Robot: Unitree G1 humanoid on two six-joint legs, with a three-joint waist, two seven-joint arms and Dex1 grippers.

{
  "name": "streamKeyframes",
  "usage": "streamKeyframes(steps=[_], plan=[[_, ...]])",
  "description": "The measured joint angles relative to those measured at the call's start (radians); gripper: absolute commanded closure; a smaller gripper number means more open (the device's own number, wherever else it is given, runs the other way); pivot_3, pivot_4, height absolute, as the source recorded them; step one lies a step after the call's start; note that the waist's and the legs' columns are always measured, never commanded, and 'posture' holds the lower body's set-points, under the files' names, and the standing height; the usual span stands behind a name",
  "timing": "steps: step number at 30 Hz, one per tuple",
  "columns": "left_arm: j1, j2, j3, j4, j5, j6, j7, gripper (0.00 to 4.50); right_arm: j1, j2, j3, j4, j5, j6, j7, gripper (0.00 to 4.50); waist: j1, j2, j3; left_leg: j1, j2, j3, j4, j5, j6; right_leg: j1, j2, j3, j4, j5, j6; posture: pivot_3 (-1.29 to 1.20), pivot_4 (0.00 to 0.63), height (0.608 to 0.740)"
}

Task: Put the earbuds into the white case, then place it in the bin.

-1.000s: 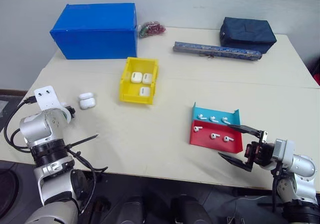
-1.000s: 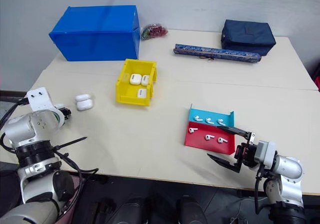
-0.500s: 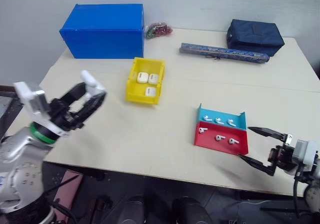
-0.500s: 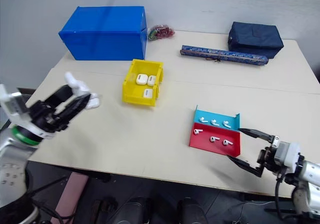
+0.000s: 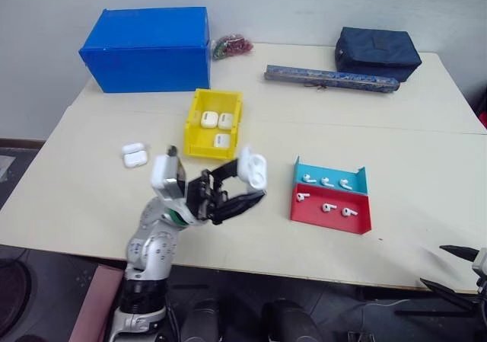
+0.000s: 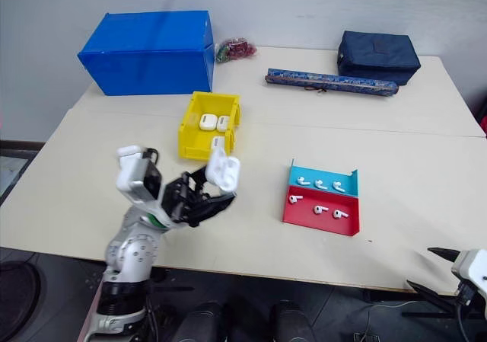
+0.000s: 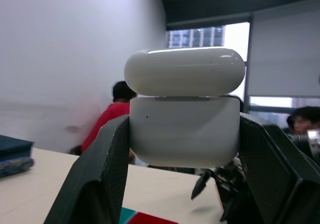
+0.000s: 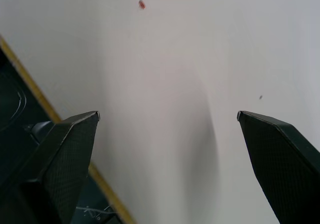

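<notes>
White case (image 5: 252, 170) clamped in left end effector (image 5: 245, 186), lower centre, lid seemingly ajar, right end effector (image 5: 456, 270) spread wide, empty, lower right.

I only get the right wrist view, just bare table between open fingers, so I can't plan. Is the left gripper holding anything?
Observer: Yes. The left gripper is shut on a white case, held above the table.
Operator: Where are the earbuds?
Observer: Six earbuds lie in the teal tray and red tray, three in each.
Operator: And the bin?
Observer: The yellow bin sits beyond the left gripper, with three cases inside.
</notes>
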Motion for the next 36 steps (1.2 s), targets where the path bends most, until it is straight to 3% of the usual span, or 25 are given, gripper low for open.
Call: streamKeyframes(steps=[6,11,14,20,29,36], plan=[[-0.003,-0.016,-0.051,0.039,0.017,-0.082,-0.045,1.73,-0.138,-0.106,0.01,-0.269,0.11,0.273,-0.027,0.0,-0.014,0.0,0.0,0.001,0.001,0.0,0.0,0.001,-0.001,-0.001,0.002,0.001,0.002,0.0,0.001,0.0,0.15,0.74],[0.063,0.01,-0.067,0.041,0.017,-0.096,-0.076,1.73,-0.318,-0.275,0.134,-0.493,0.242,0.615,-0.071,0.0,-0.008,0.0,0.0,-0.001,0.002,-0.005,0.002,0.001,-0.002,-0.004,0.002,0.0,0.002,0.0,0.0,0.0,0.15,0.74],[0.094,0.012,-0.082,0.041,0.033,-0.122,-0.074,1.73,-0.403,-0.319,0.225,-0.568,0.283,0.753,-0.094,0.58,0.015,0.0,0.0,-0.003,0.001,-0.007,0.003,0.0,0.0,-0.003,0.002,0.0,0.0,0.001,0.001,0.0,0.15,0.74],[0.118,0.012,-0.102,0.041,0.054,-0.16,-0.051,1.73,-0.583,-0.336,0.437,-0.596,0.21,0.875,-0.178,2.65,0.015,0.0,0.0,-0.006,0.0,-0.008,0.004,-0.001,0.004,-0.004,-0.001,0.0,-0.004,0.001,0.003,0.0,0.15,0.74],[0.138,0.038,-0.103,0.041,0.064,-0.189,-0.039,1.73,-0.733,-0.336,0.671,-0.57,0.06,0.973,-0.21,2.65,0.01,0.0,0.0,-0.005,0.0,-0.008,0.003,-0.001,0.003,-0.005,-0.001,-0.001,-0.002,0.001,0.003,0.0,0.15,0.74],[0.139,0.046,-0.112,0.041,0.069,-0.203,-0.04,1.73,-0.826,-0.311,0.767,-0.527,-0.023,0.995,-0.211,2.65,0.009,0.0,0.0,-0.005,0.0,-0.008,0.003,-0.001,0.003,-0.006,-0.001,-0.001,-0.001,0.001,0.003,0.0,0.15,0.74]])
